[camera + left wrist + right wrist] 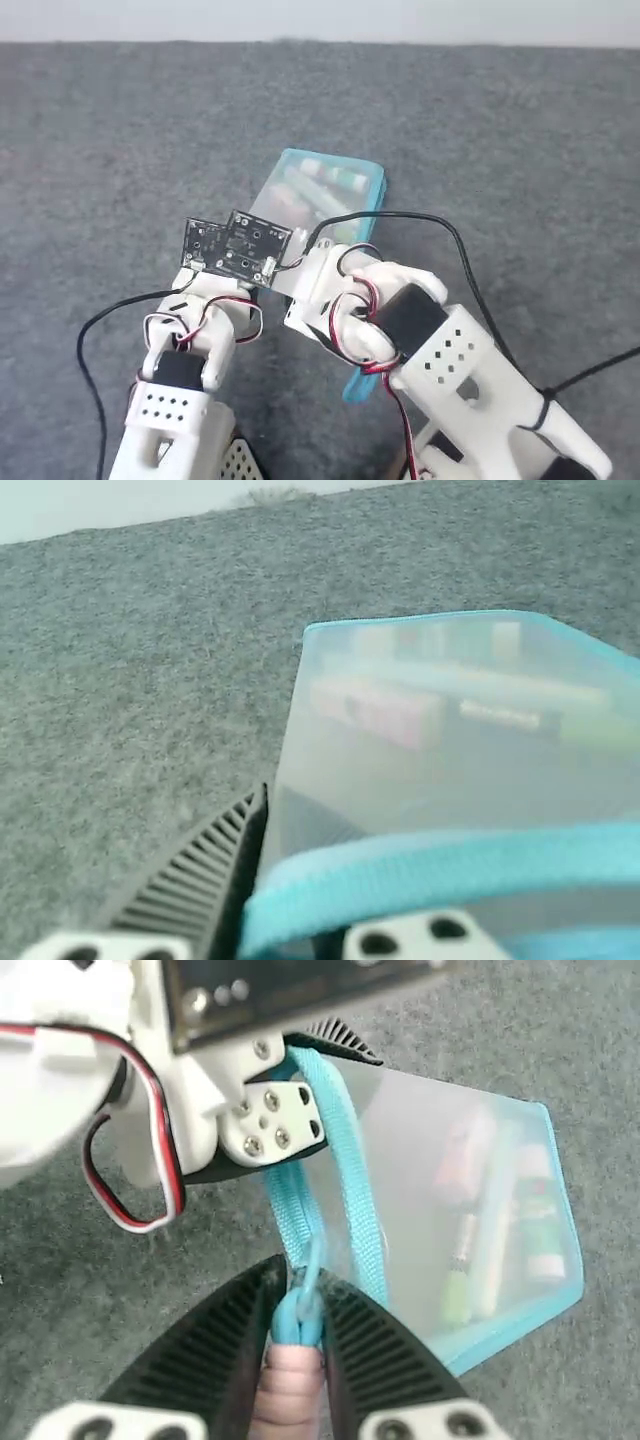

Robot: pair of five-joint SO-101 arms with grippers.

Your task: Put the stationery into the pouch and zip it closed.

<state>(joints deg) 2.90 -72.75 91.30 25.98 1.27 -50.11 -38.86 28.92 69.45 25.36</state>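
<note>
Pouch [320,195] at surface [100,150] centre, far end at 12 o'clock, stationery [480,1230] inside; left fingers [200,880] clamp its zip edge, right fingers [380,1360] pinch the zip pull [299,1312]: zipping step, next needs straight pull along track.

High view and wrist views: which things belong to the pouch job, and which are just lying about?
Job:
- pouch
- stationery, already inside it
- zipper pull
- right gripper, pinching the pull
- left gripper, clamped on the pouch's edge

Just there:
- grey mat
</note>
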